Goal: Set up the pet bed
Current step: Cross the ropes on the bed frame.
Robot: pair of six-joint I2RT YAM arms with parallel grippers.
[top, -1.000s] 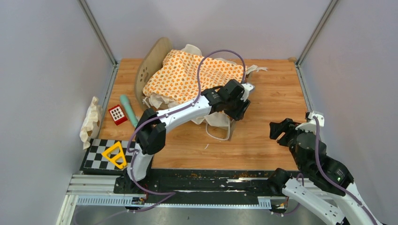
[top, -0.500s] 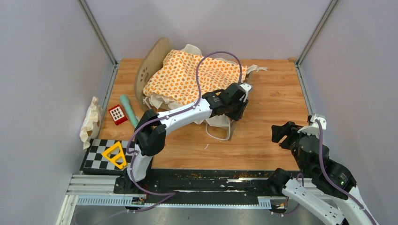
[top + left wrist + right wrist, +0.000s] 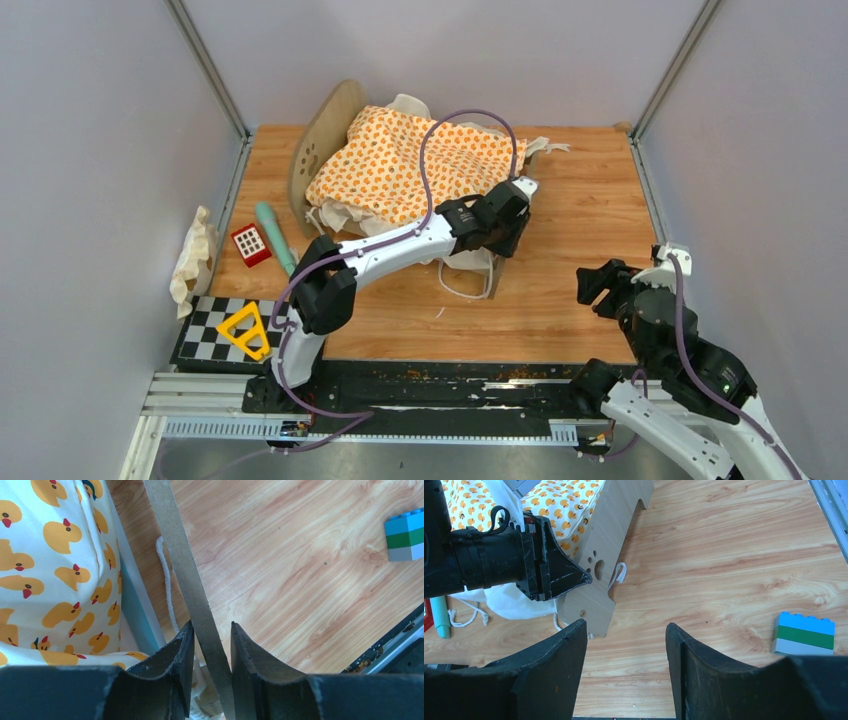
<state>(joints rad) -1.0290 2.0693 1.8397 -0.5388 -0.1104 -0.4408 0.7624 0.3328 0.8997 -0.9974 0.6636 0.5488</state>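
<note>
Right of the pet bed point(image 3: 322, 140), the wooden tabletop point(image 3: 590, 190) lies open, save a blue-green-grey toy brick point(image 3: 804, 634). The left arm point(image 3: 400, 243) spans the bed's near side; a teal tube point(image 3: 272, 232) and a red toy point(image 3: 250, 243) crowd the left.

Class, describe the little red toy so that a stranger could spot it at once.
Start at the left edge of the wooden table, beside the pet bed. Just left of the teal stick lies a small red square block; its grid of white squares sets it apart.

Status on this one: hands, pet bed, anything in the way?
Left hand astride an end board of the pet bed, grip unclear. Right hand open, empty. Duck-print cushion heaped on it.
</note>
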